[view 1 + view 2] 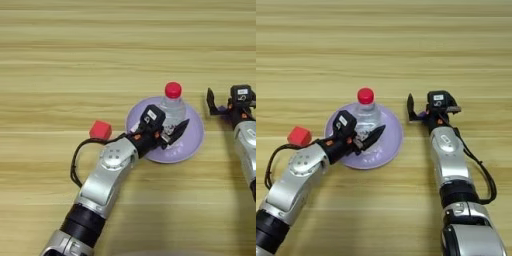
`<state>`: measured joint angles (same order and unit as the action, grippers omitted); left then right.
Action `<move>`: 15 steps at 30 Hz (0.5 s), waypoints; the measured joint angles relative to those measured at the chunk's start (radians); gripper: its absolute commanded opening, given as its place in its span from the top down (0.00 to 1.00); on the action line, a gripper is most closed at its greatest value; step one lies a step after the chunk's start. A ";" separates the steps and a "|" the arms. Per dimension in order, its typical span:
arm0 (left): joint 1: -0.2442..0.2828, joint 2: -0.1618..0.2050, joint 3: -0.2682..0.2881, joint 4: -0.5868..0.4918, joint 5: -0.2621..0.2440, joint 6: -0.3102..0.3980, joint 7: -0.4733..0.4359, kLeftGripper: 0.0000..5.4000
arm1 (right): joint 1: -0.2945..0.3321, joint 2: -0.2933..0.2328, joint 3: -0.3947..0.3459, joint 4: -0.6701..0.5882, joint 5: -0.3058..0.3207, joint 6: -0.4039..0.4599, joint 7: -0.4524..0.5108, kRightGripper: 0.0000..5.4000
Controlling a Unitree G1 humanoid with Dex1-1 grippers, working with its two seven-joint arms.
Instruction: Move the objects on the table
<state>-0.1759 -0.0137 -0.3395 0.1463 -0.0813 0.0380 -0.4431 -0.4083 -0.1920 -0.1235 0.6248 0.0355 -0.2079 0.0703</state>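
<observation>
A clear water bottle [172,111] with a red cap stands upright on a purple plate [192,142] on the wooden table [60,60]. My left gripper [170,131] sits at the bottle's lower part, shut on it. One black finger [179,129] crosses in front of the base and the other is hidden behind. Left of that arm, a small red cube [100,130] lies on the wood. Off to the right of the plate, my right gripper [417,113] rests open and holds nothing.
The left forearm [107,172] runs from the bottom edge up to the plate, passing just right of the cube. The right arm [448,160] lies along the right side.
</observation>
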 measured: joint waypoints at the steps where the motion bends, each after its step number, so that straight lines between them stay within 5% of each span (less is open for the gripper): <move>1: -0.001 -0.002 0.000 0.006 0.001 -0.007 0.000 0.42 | 0.000 0.000 0.000 0.000 0.000 0.000 0.000 0.00; 15: -0.044 -0.014 0.009 0.107 0.008 -0.088 0.004 0.42 | 0.000 0.001 0.002 -0.002 -0.001 0.000 0.000 0.00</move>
<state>-0.2200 -0.0280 -0.3308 0.2528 -0.0733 -0.0496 -0.4390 -0.4084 -0.1909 -0.1211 0.6228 0.0348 -0.2075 0.0703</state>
